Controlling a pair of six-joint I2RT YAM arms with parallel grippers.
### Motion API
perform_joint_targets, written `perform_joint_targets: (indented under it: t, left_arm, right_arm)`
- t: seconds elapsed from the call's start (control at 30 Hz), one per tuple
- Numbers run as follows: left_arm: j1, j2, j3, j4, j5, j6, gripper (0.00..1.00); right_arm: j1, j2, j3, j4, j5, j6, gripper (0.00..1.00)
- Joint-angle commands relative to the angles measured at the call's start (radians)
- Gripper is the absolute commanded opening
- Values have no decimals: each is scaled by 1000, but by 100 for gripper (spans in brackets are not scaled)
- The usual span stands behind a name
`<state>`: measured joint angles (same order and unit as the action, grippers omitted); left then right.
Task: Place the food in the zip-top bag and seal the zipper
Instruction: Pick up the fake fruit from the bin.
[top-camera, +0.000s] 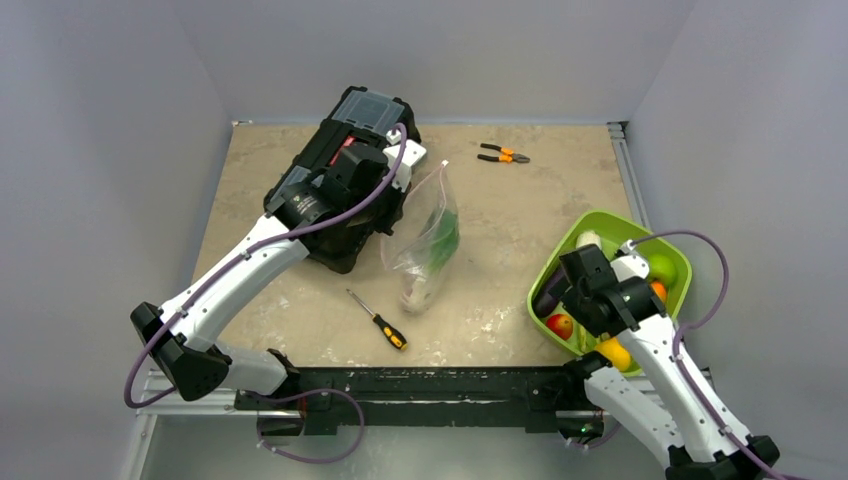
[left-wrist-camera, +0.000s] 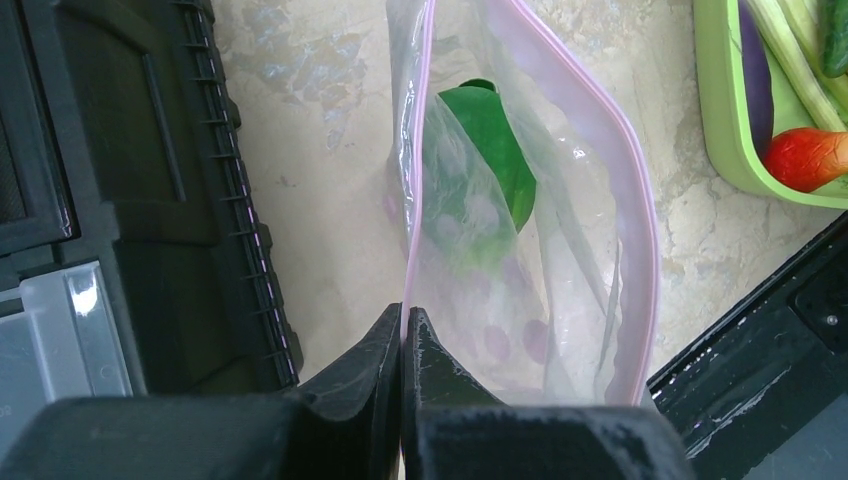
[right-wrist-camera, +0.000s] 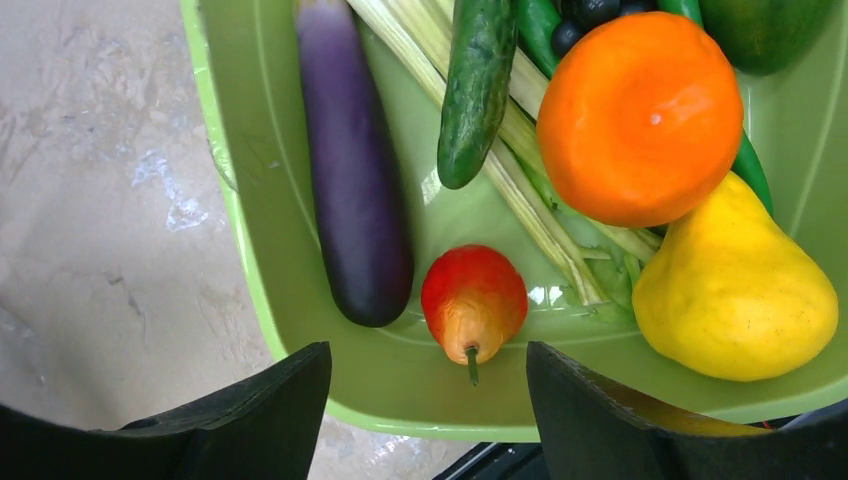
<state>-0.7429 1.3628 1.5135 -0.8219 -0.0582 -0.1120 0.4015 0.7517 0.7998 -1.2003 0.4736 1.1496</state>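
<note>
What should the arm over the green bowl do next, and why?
Probably lower its open right fingers around the small red pear, which lies centred below them in the bowl. The left fingers are pinching the bag by its rim, its mouth gaping ready.

On my right wrist feed, the right gripper (right-wrist-camera: 428, 395) hangs over the near rim of the lime-green bowl (right-wrist-camera: 250, 200), fingers spread wide. Just past the gap lies a small red pear (right-wrist-camera: 473, 298), stem toward me, beside a purple eggplant (right-wrist-camera: 355, 170). An orange (right-wrist-camera: 640, 115), a yellow pear (right-wrist-camera: 730, 285) and a cucumber (right-wrist-camera: 478, 85) sit further in.
</note>
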Motion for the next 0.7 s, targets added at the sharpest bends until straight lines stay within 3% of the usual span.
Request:
perform_joint_targets:
  t: [0.0, 0.17, 0.4, 0.67]
  left_arm:
    - [-6, -13, 6, 28, -1, -9, 0]
    - [-8, -16, -1, 35, -7, -6, 0]
    - [-8, -14, 1, 35, 1, -6, 0]
    - [-8, -17, 0, 33, -2, -5, 0]
  right_arm:
    - [-3, 47, -8, -22, -5, 62, 73]
    - [-3, 166, -37, 7, -28, 35, 70]
    - [-2, 214, -72, 72, -77, -57, 62]
    - [-3, 258, -70, 81, -65, -58, 41]
